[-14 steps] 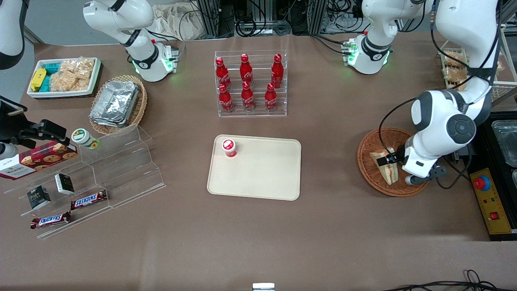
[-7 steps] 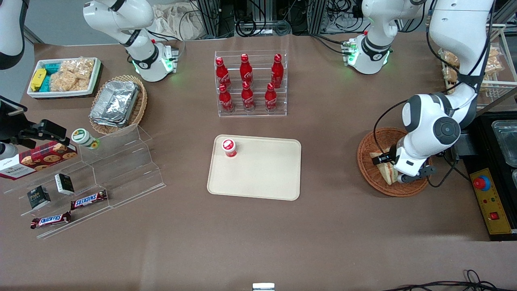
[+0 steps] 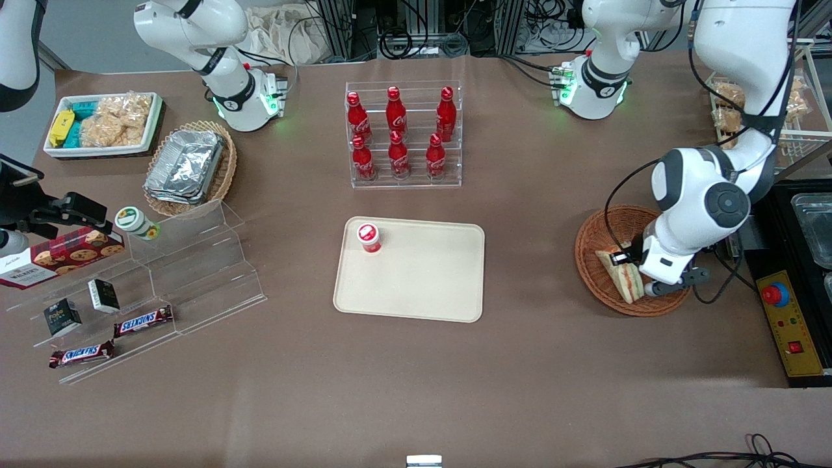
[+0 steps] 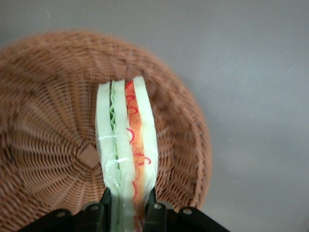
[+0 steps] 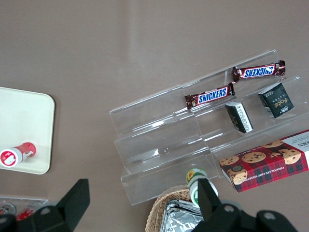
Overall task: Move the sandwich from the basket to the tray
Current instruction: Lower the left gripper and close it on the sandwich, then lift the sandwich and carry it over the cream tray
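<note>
Hand [image 4: 128, 205] gripping sandwich [image 4: 126, 145], over basket [image 4: 48, 121]

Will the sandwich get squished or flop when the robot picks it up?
Probably squishy: the sandwich is soft white bread layers pinched edge-on in the gripper. Its shiny wrap may be slippery. It looks light, poking out stiffly over the basket without drooping.

From my front camera, set high and angled steeply down, I see the whole worktop [image 3: 416, 364] facing both arm bases. My left wrist camera looks down along the tool [image 4: 128, 205] at close range, taking in the sandwich [image 4: 126, 140] and basket [image 4: 53, 130], which the front view also shows. My right wrist camera looks straight down from mid height; it shares the tray [image 5: 24, 121] corner and acrylic steps [image 5: 164, 140] with the front view.
</note>
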### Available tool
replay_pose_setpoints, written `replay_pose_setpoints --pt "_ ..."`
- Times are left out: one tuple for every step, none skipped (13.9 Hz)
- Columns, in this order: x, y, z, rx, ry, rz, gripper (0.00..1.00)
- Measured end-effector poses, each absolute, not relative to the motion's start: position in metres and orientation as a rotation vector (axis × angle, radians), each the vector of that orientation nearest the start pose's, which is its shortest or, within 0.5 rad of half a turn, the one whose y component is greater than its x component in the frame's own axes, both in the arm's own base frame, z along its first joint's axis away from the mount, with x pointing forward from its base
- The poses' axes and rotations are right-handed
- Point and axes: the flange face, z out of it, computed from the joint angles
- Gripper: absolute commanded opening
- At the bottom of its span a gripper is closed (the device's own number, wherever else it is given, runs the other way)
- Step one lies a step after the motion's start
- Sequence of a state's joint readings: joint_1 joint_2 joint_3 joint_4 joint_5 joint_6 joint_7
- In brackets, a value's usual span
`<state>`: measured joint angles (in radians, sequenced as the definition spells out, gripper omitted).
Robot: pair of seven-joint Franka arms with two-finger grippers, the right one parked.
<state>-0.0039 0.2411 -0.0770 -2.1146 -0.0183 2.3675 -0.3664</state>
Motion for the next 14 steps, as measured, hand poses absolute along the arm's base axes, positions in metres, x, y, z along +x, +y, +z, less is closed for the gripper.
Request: replay_pose_setpoints --pt "0.578 -0.047 0.325 -3.140 -0.471 -0.029 0.29" --pt "0.582 -0.048 0.352 -3.138 -0.459 -0.040 0.29" --pt "0.586 -0.051 0.383 -3.133 -0.437 -0.048 0.29" --pt "0.588 -0.058 0.414 -3.129 -0.407 -0.049 0.29" --pt "0.588 -0.068 0.446 -3.123 -0.371 -0.041 0.28" --pt "0.586 -0.079 0.475 -3.113 -0.330 -0.024 0.28" --pt "0.582 -0.093 0.504 -3.099 -0.281 -0.008 0.25" --pt "0.578 -0.110 0.532 -3.089 -0.233 0.006 0.25" --pt "0.572 -0.126 0.558 -3.085 -0.195 0.016 0.25" --pt "0.565 -0.141 0.581 -3.085 -0.168 0.019 0.25" --pt "0.558 -0.154 0.602 -3.085 -0.162 0.019 0.24" --pt "0.550 -0.171 0.619 -3.088 -0.176 0.013 0.23" --pt "0.542 -0.191 0.630 -3.093 -0.206 -0.001 0.22" --pt "0.533 -0.215 0.636 -3.100 -0.235 -0.013 0.22"
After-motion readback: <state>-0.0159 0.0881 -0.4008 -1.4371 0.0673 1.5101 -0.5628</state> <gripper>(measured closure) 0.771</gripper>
